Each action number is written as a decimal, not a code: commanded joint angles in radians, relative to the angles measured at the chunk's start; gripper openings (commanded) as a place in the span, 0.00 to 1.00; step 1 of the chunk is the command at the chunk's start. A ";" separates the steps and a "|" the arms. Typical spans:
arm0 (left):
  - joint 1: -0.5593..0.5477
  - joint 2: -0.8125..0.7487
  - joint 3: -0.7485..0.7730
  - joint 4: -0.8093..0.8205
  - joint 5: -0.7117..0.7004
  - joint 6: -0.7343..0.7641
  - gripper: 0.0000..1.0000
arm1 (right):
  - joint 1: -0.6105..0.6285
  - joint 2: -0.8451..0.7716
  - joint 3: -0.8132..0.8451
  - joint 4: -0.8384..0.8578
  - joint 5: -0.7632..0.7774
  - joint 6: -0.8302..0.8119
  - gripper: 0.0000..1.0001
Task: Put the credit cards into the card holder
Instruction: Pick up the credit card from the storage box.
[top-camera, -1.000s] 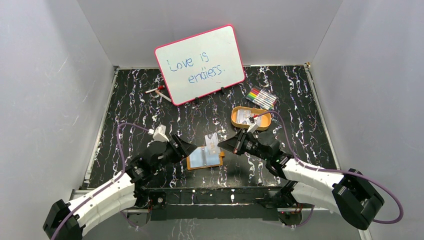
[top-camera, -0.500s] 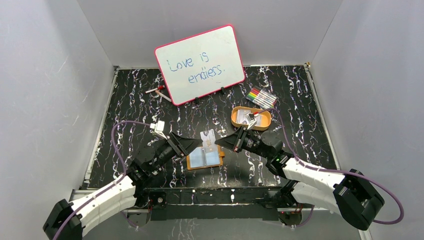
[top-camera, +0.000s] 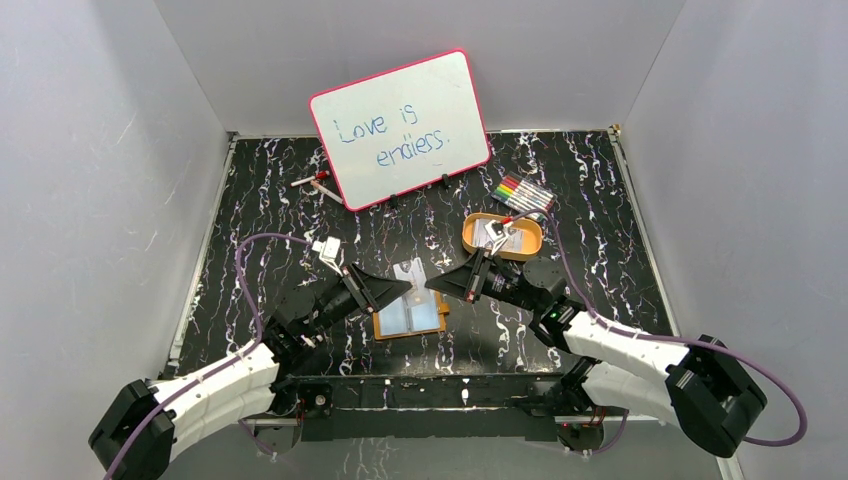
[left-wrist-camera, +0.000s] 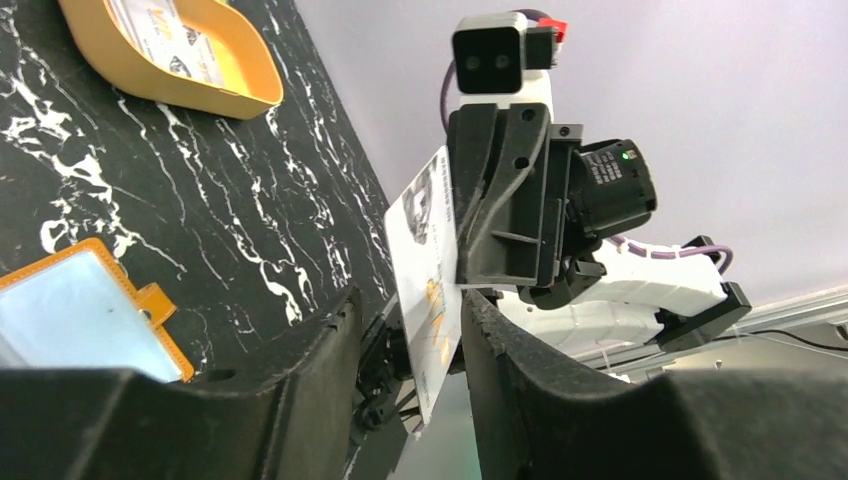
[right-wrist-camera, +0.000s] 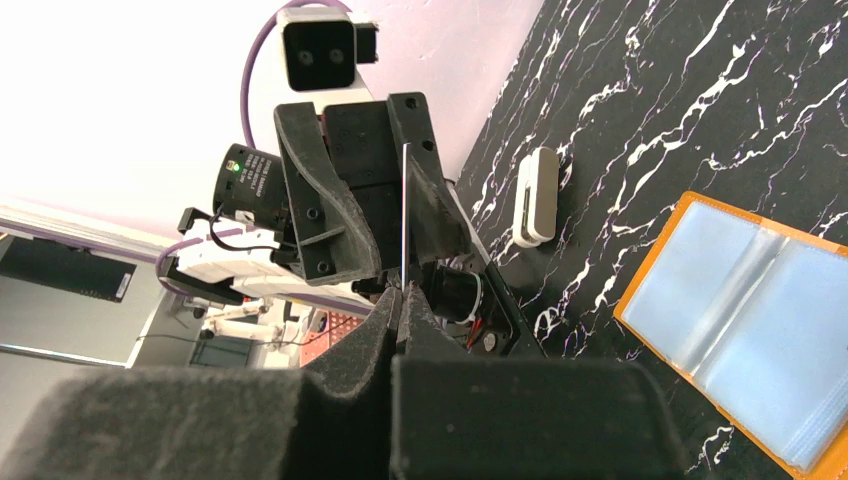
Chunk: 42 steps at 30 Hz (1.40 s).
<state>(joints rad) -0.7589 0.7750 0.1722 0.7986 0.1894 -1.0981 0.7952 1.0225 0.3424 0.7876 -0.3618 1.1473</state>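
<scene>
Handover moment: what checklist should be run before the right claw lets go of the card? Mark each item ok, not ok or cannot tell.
1. Right claw shut on the card: ok.
2. Card upright between the fingers of the left claw: ok.
3. Left claw clamped on the card: not ok; a gap shows between the card and one finger, so releasing now would probably drop it.
4. Wallet lying open on the table, clear sleeves facing up: ok.
5. A sleeve free to take this card: cannot tell.
6. Spare cards waiting in the tray: ok.
</scene>
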 joint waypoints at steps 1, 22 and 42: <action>0.008 -0.007 0.026 0.102 0.050 -0.013 0.35 | 0.006 0.016 0.060 0.065 -0.052 -0.012 0.00; 0.041 -0.025 0.001 0.143 0.135 -0.036 0.00 | 0.004 0.004 0.194 -0.156 -0.167 -0.156 0.23; 0.069 -0.039 0.039 -0.104 0.137 0.020 0.62 | 0.004 -0.070 0.226 -0.324 -0.054 -0.262 0.00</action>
<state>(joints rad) -0.7071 0.8062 0.1730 0.9440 0.3607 -1.1461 0.7944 1.0348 0.4957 0.5858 -0.5392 0.9859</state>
